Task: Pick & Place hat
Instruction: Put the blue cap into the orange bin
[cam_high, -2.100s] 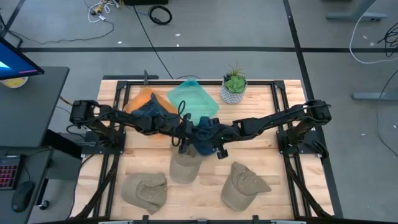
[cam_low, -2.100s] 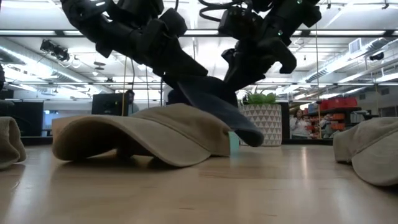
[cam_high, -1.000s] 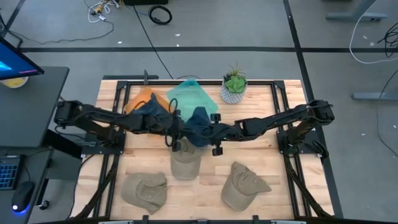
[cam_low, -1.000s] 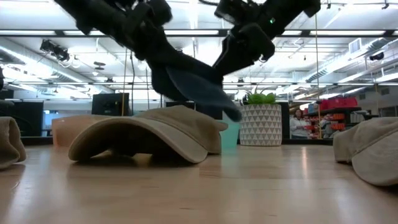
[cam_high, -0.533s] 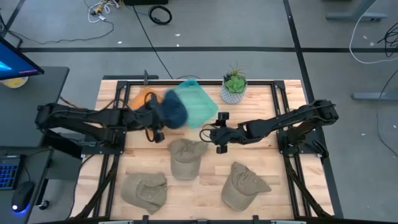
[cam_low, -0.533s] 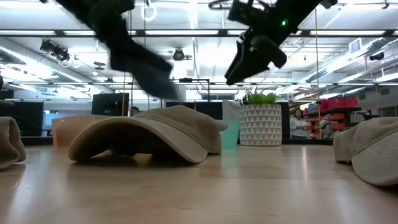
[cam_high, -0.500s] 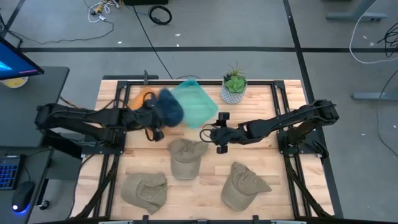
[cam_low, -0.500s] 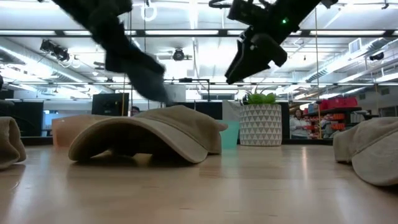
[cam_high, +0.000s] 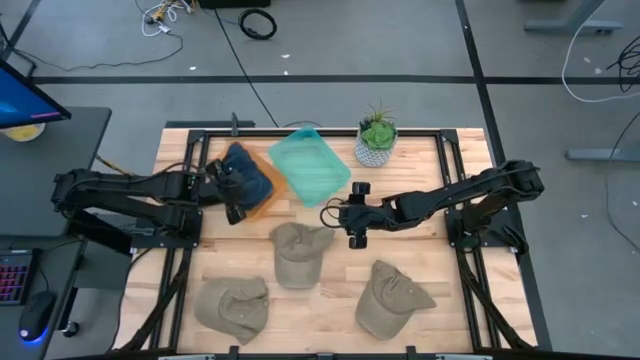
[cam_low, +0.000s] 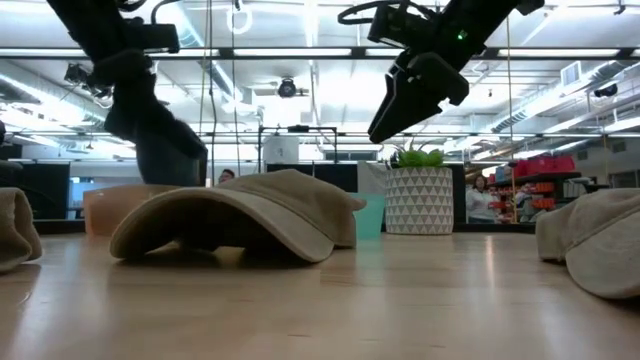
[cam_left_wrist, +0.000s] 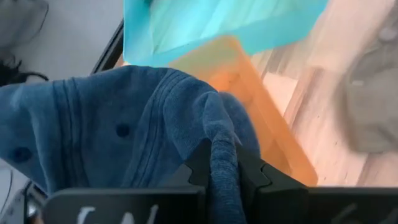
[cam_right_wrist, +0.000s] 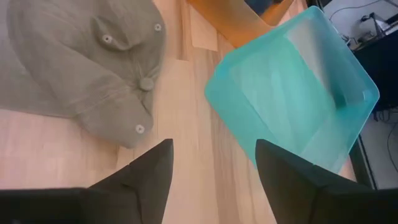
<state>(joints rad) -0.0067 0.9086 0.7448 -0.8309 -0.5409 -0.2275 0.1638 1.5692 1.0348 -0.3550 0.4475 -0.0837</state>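
A dark blue hat (cam_high: 248, 172) hangs over the orange tray (cam_high: 262, 200) at the table's far left, with my left gripper (cam_high: 230, 190) shut on it. In the low view the blue hat (cam_low: 152, 135) droops beside the middle tan hat (cam_low: 240, 215), which lies crown up on the wood. My right gripper (cam_high: 336, 214) hovers open just right of that tan hat (cam_high: 298, 255), with nothing between its fingers (cam_right_wrist: 146, 171). My left gripper pinches a bunched fold of the blue hat's cloth (cam_left_wrist: 222, 134) between its two fingers (cam_left_wrist: 252, 177). The rest of the hat spreads out beyond the fingers and hangs slack below them. Whether its lower end touches the orange tray, I cannot tell.
A teal tray (cam_high: 312, 165) lies tilted against the orange one, and a potted plant (cam_high: 376, 140) stands at the far edge. Two more tan hats (cam_high: 233, 305) (cam_high: 393, 297) lie near the front edge. Bare wood lies between the hats.
My right gripper has let go of the blue hat and opened, staying beside the middle tan hat. My left gripper has carried the blue hat toward the table's left and far edge, from above the tan hat to over the orange tray.
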